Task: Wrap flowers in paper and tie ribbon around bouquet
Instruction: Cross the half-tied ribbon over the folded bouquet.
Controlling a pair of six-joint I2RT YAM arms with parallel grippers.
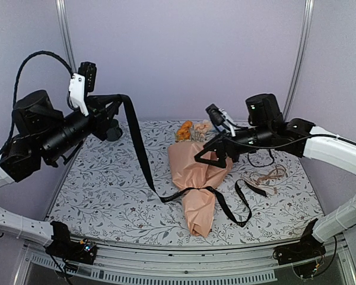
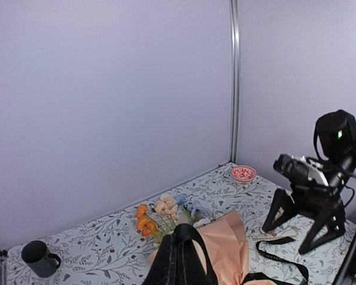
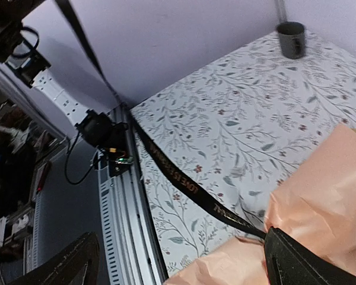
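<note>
Your left gripper (image 1: 110, 108) sits high over the left side of the table (image 1: 95, 196), clamped shut on the ribbon (image 1: 143, 160). The ribbon slants down and crosses the narrow waist of the bouquet (image 1: 196, 196), which lies mid-table. Your right gripper (image 1: 215, 156) hangs well above the paper (image 1: 187, 169), jaws spread wide, holding nothing.

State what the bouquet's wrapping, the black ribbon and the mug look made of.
Wrapping: matte peach paper; it holds stiff creases.
Ribbon: probably woven fabric with gold lettering; it drapes limply.
Mug: likely glazed ceramic, dark grey; too small to be sure.
</note>
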